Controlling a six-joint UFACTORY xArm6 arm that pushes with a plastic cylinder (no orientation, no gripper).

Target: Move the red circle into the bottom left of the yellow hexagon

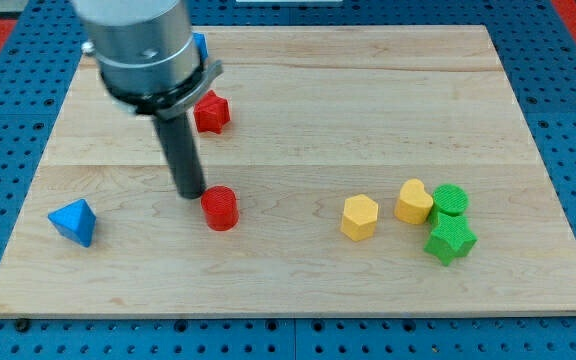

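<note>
The red circle (pixel 220 208) lies on the wooden board, left of centre. The yellow hexagon (pixel 360 217) lies well to its right, at about the same height in the view. My tip (pixel 190 194) stands just left of and slightly above the red circle, touching or nearly touching its upper left edge. The rod rises from there to the arm's grey body at the view's top left.
A red star (pixel 211 112) lies above the tip. A blue block (pixel 199 45) peeks out behind the arm. A blue pyramid (pixel 73 222) lies at the lower left. A yellow heart-like block (pixel 414 201), a green circle (pixel 450 200) and a green star (pixel 450 240) cluster right of the hexagon.
</note>
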